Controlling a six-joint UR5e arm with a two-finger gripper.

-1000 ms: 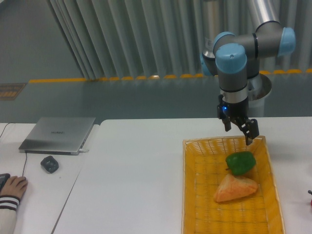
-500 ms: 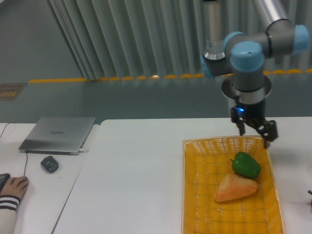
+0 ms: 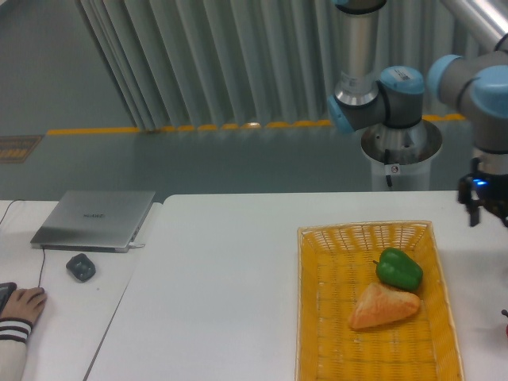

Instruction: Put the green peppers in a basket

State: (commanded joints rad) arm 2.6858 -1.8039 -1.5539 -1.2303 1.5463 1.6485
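Stem toward the worktop's left edge, we see the green pepper point(image 3: 399, 268) lying in the basket point(image 3: 317, 317); gripper point(image 3: 486, 208) opening unreadable at the right edge.

Gripper point(image 3: 490, 208) cut by the right edge, only one dark finger point(image 3: 474, 214) in view, so jaw state not readable. Upper arm links point(image 3: 476, 16) cropped at the top and right. Basket point(image 3: 305, 317) near rim lost below the bottom edge. Small red item point(image 3: 505, 314) reduced to a sliver at the right border, too little to identify. Hand point(image 3: 20, 303) and striped sleeve point(image 3: 9, 349) clipped at the lower left corner. Underside of green pepper point(image 3: 399, 268) hidden against the bread piece point(image 3: 382, 305).
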